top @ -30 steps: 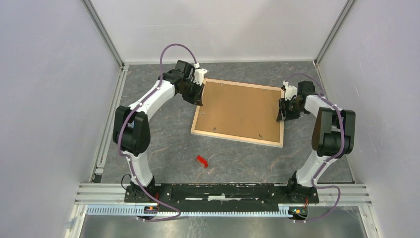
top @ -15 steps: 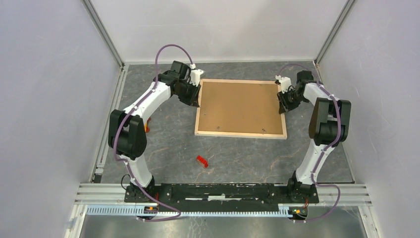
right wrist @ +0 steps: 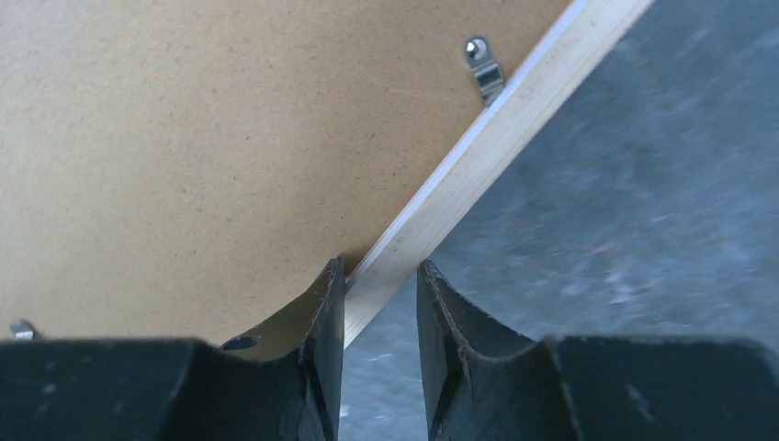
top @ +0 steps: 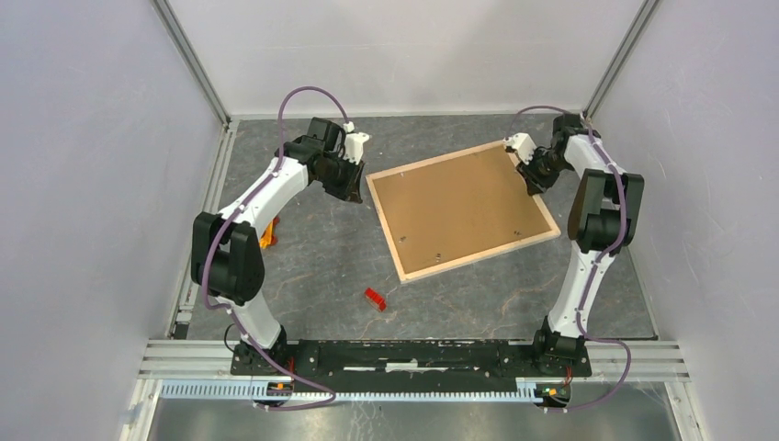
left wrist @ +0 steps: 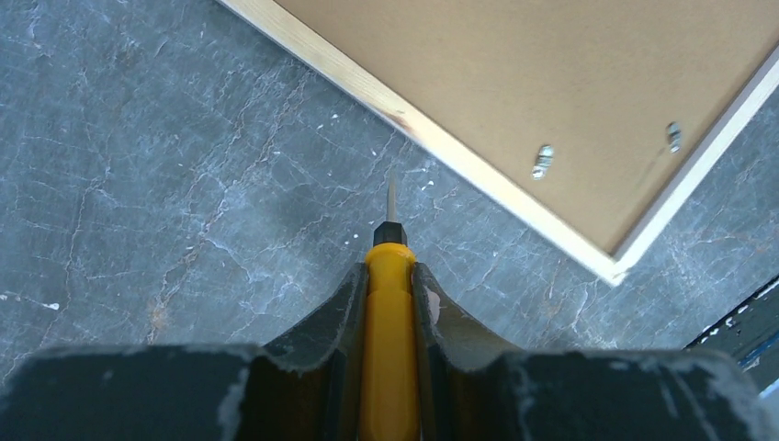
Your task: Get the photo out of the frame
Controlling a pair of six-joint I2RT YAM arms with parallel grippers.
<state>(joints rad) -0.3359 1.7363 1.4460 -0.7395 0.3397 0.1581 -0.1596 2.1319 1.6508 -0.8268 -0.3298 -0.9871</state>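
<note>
- Left gripper [left wrist: 390,268] clamps a yellow screwdriver [left wrist: 389,349], tip near the frame [top: 478,256].
- Frame has swung round, backing board [top: 459,207] up; photo hidden beneath, not yet out.
- Right gripper [right wrist: 380,271] has closed on the frame's rail, repositioning it.

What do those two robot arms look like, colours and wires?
The left arm and right arm have white links and bulky black joints; a purple cable loops along each. The left gripper and right gripper each have two dark grey curved fingers.
</note>
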